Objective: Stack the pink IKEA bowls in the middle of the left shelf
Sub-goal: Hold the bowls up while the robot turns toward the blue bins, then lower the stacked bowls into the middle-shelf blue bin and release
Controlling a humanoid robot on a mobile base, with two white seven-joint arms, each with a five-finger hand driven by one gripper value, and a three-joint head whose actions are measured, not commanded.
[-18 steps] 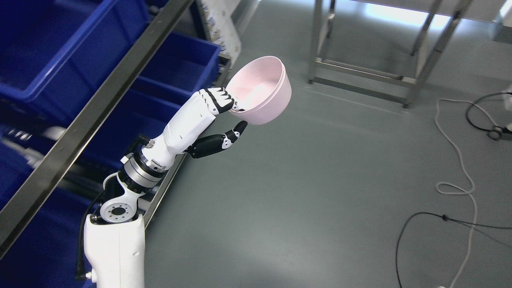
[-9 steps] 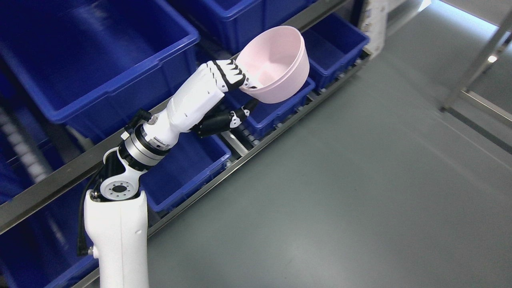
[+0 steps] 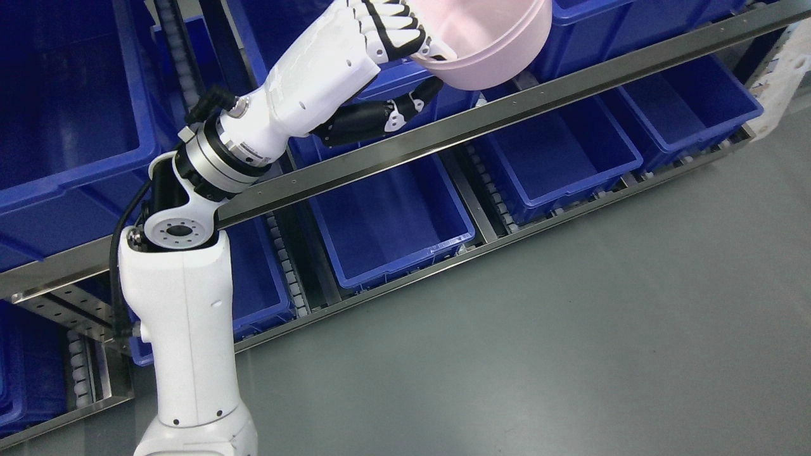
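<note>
A pink bowl [image 3: 491,47] is held high at the top edge of the head view, its upper part cut off by the frame. My left hand [image 3: 405,57] is shut on its near rim, white-and-black fingers [image 3: 389,28] hooked over the rim and the black thumb [image 3: 412,104] under the bowl's side. The white left arm rises from the bottom left. The bowl hangs in front of the shelf rack, over the steel rail [image 3: 507,114] between two tiers of blue bins. The right arm does not show.
Blue bins [image 3: 393,221] fill the rack: a lower row along the floor, larger ones [image 3: 63,114] above to the left. Roller tracks [image 3: 285,266] run between bins. Grey floor [image 3: 570,329] spreads across the lower right.
The camera has swung left toward the rack, so the bins now fill the upper picture. The left hand has kept its grasp and carries the bowl higher in the picture.
</note>
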